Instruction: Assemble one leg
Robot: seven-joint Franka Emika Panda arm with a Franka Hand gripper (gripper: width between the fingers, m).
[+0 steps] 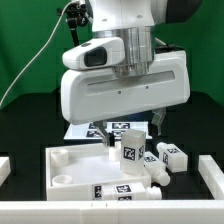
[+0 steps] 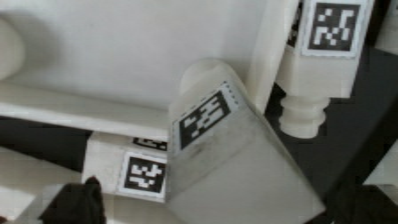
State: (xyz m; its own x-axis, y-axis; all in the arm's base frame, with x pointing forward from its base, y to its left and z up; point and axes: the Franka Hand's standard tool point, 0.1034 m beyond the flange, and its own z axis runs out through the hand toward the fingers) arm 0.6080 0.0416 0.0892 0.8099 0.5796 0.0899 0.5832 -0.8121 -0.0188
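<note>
Several spare legs [image 1: 172,155] crowd the leg [image 1: 131,152]; white panel [image 1: 75,160] beside it.

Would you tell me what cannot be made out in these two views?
- Marker board: exterior view, partly behind the arm.
- Tag on the leg: wrist view, blurred.

The leg [image 1: 131,151] looks like smooth white plastic with a faint sheen, and its tag [image 2: 205,118] is a matt black-and-white print. The panel [image 1: 66,165] is smooth white plastic too. The arm's casing [image 1: 120,85] is glossy white. At ten o'clock, the backdrop [image 1: 25,45] looks like green cloth.
</note>
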